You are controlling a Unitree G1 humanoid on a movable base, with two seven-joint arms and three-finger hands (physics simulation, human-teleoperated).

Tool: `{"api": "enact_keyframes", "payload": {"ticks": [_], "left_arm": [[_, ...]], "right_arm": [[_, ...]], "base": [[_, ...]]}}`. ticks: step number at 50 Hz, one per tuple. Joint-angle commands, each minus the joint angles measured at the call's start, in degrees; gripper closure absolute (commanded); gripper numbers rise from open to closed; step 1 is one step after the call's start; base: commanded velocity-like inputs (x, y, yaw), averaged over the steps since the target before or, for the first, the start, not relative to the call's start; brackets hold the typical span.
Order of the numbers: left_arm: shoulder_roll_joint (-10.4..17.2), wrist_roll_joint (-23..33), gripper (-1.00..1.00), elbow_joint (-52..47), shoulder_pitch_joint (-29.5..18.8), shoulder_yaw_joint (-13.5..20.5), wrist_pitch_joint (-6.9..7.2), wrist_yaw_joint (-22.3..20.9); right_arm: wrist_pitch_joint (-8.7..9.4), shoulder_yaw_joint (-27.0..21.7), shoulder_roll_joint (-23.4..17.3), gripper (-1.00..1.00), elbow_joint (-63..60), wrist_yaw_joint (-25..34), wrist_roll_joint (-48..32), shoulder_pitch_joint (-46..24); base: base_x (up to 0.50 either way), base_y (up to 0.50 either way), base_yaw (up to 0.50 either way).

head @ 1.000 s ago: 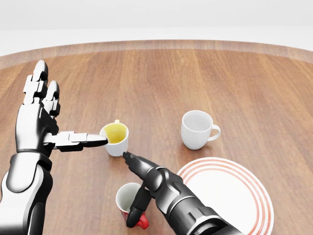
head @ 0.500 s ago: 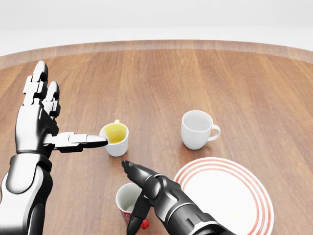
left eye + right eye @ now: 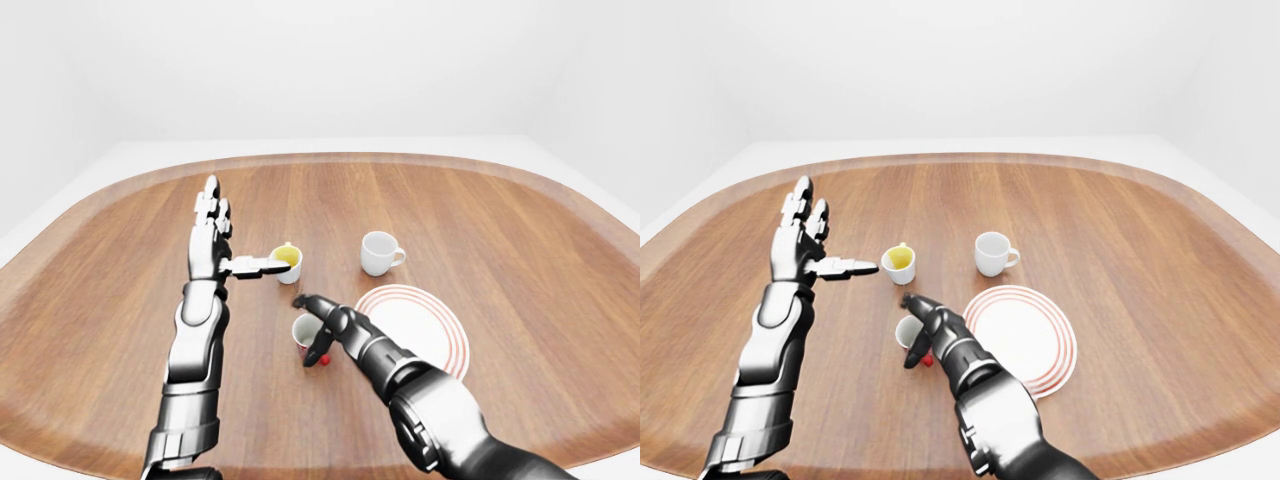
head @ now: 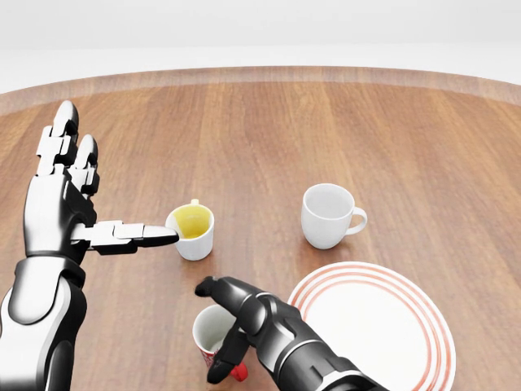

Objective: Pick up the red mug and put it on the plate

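Since a moment ago the right hand [image 4: 224, 326] has swung leftward in the head view, so its upper finger now reaches out over the rim of the red mug [image 4: 213, 336] instead of pointing up the bench [image 4: 269, 138]. Its fingers are spread, one above the mug's mouth and another hanging down beside the red handle; they are not clenched round it, and I cannot tell whether they touch it. The mug stands upright on the wood, white inside, just left of the plate [image 4: 383, 326], which has red rings round its rim. Nothing lies on the plate.

The left hand [image 4: 69, 195] has not shifted: it is held up with fingers released, the thumb stretched sideways so that its tip sits at the rim of the yellow-lined cup [image 4: 192, 231]. A plain white cup [image 4: 329, 215] stands apart, above the plate in the head view, handle turned right.
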Motion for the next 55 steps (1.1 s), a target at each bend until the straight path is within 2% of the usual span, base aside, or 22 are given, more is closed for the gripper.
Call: {"api": "enact_keyframes", "payload": {"ticks": [1, 2, 23, 33, 55], "left_arm": [[0.0, 0.0, -1.00, -0.4, 0.2, 0.0, 0.00, 0.0], [-0.1, 0.0, -1.00, -0.5, 0.2, 0.0, 0.00, 0.0], [-0.2, 0.1, -1.00, -0.9, 0.6, 0.0, 0.00, -0.2], [-0.2, 0.1, -1.00, -0.9, 0.4, -0.1, 0.00, -0.1], [-0.3, 0.3, -1.00, -1.3, 0.5, -0.2, 0.00, -0.1]], "right_arm": [[-0.10, 0.0, 0.0, 0.42, 0.0, -0.1, -0.1, 0.2], [-0.13, 0.0, 0.0, 1.00, 0.0, 0.0, -0.2, 0.2], [0.15, -0.2, -0.6, 1.00, -0.3, 0.2, 0.3, -0.9], [0.90, -0.1, -2.2, 1.00, -1.1, 0.6, 1.3, -2.5], [0.90, -0.6, -6.1, 1.00, -4.3, 1.7, 5.6, -7.3]], "base": [[0.00, 0.00, 0.00], [0.00, 0.00, 0.00], [0.00, 0.00, 0.00], [0.00, 0.00, 0.00], [0.00, 0.00, 0.00]]}}
